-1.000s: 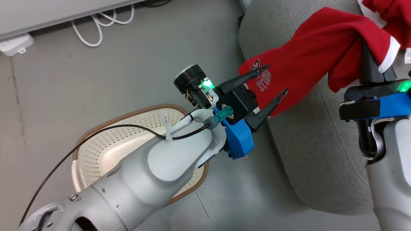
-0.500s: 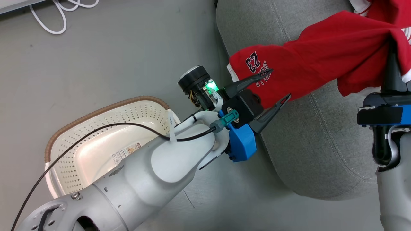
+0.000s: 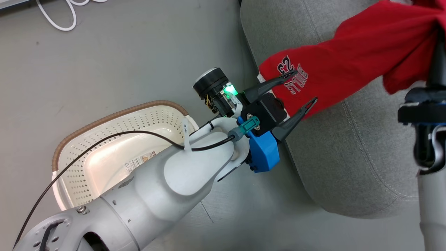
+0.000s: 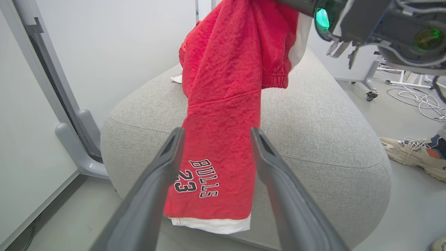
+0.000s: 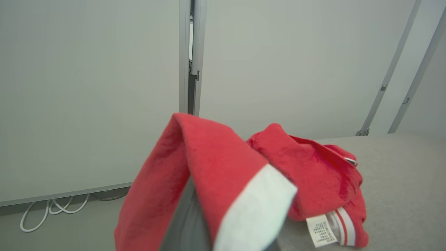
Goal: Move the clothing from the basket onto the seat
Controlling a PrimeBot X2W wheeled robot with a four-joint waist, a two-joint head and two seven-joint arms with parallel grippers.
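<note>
Head view: left claw [image 3: 306, 85] wide open, a finger either side of the hanging red shorts [image 3: 348, 59], not gripping | right claw [image 5: 191, 205] clamped shut on shorts, holding them above grey seat [image 3: 348, 157] | second red garment [image 5: 313, 174] lying on seat | basket [image 3: 146, 120] on floor, left

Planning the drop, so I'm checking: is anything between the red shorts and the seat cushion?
Nothing visible. The red shorts, gripped by the shut right hand, drape over the seat edge. The other red garment lies farther back, and the open left hand flanks the hanging hem.
</note>
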